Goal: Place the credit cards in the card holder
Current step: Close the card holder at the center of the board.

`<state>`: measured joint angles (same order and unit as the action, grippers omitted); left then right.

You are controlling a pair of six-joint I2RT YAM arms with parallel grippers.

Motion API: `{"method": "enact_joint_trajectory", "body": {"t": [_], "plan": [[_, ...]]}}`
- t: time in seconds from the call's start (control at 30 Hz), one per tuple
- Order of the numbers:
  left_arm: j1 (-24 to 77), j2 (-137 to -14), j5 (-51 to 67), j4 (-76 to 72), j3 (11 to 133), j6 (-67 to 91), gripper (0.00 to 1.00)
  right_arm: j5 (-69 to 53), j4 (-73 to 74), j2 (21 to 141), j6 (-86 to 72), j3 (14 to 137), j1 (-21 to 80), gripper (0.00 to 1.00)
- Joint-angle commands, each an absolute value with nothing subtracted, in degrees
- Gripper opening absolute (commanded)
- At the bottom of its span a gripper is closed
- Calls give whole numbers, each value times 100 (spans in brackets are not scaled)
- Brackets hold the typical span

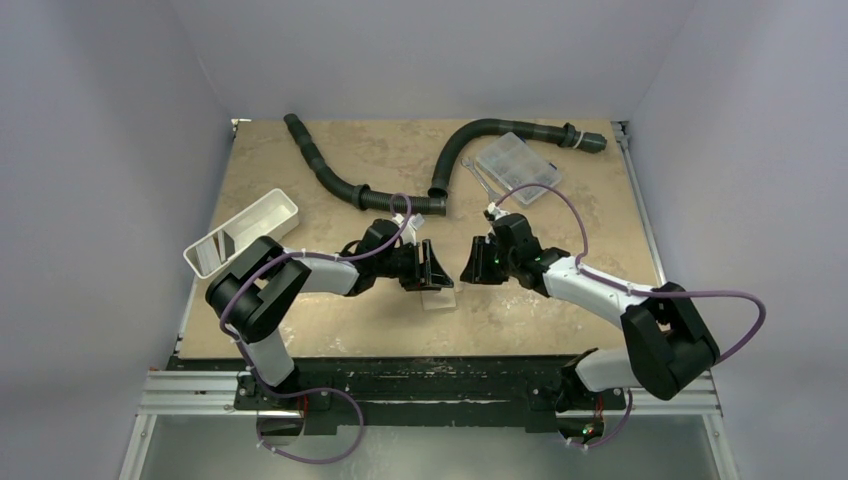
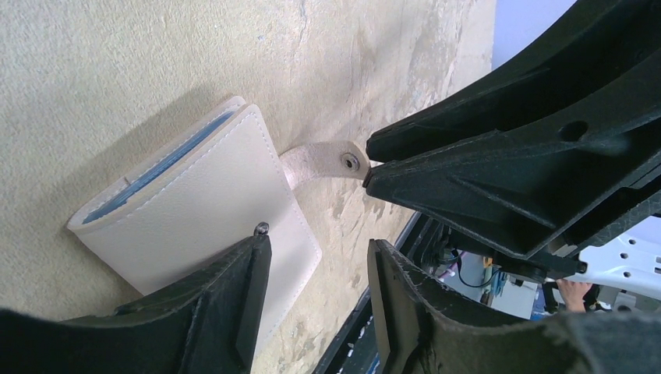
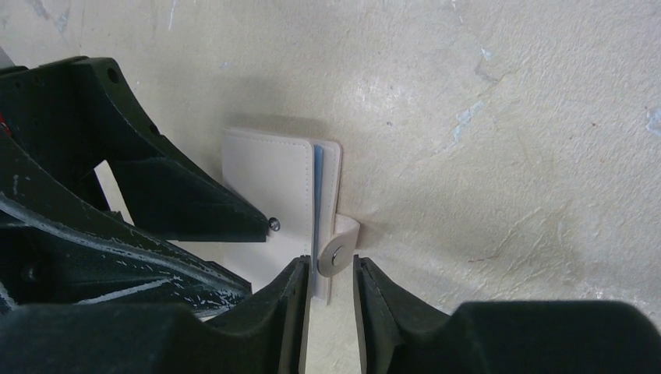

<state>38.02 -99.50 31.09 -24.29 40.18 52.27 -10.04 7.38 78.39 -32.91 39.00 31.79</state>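
Observation:
The card holder (image 2: 199, 199) lies shut on the table, pale cream, its snap tab (image 2: 331, 160) sticking out sideways. A thin blue edge (image 3: 316, 191) shows between its covers; I cannot tell whether that is a credit card or lining, and no credit card shows plainly. My left gripper (image 2: 318, 243) is open: one finger rests over the holder's cover beside the snap stud (image 2: 262, 227), the other hangs over bare table. My right gripper (image 3: 330, 263) is open narrowly, its tips on either side of the tab (image 3: 335, 253). In the top view both grippers (image 1: 437, 272) (image 1: 468, 265) meet over the holder (image 1: 438, 298).
A white oblong tray (image 1: 245, 232) stands at the left. Two black corrugated hoses (image 1: 330, 175) (image 1: 480, 140) lie across the back. A clear compartment box (image 1: 517, 167) sits back right. The metal rail (image 1: 430, 375) marks the near edge.

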Motion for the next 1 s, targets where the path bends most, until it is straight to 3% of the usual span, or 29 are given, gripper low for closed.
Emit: {"method": "enact_joint_trajectory", "body": {"t": [0.0,0.37,0.53,0.63,0.8,0.97], "plan": [[3809,-9896,3023,-2318,4074,5034,52,-1028,695,7822,-3190,4142,3162,34],[3810,-9883,3032,-2320,4070,5012,52,-1036,673,7971,-3165,4107,3161,27],[3807,-9822,3032,-2230,4115,4981,51,-1018,697,7993,-3157,4140,3164,15],[3799,-9779,3021,-2075,4216,4910,49,-1033,717,7949,-3147,4133,3164,0],[3713,-9655,3058,-2012,4307,4924,45,-1150,671,7802,-3144,4055,3155,0],[3539,-9464,2708,-1684,4282,4750,33,-1383,573,7819,-3049,4059,3161,0]]}}
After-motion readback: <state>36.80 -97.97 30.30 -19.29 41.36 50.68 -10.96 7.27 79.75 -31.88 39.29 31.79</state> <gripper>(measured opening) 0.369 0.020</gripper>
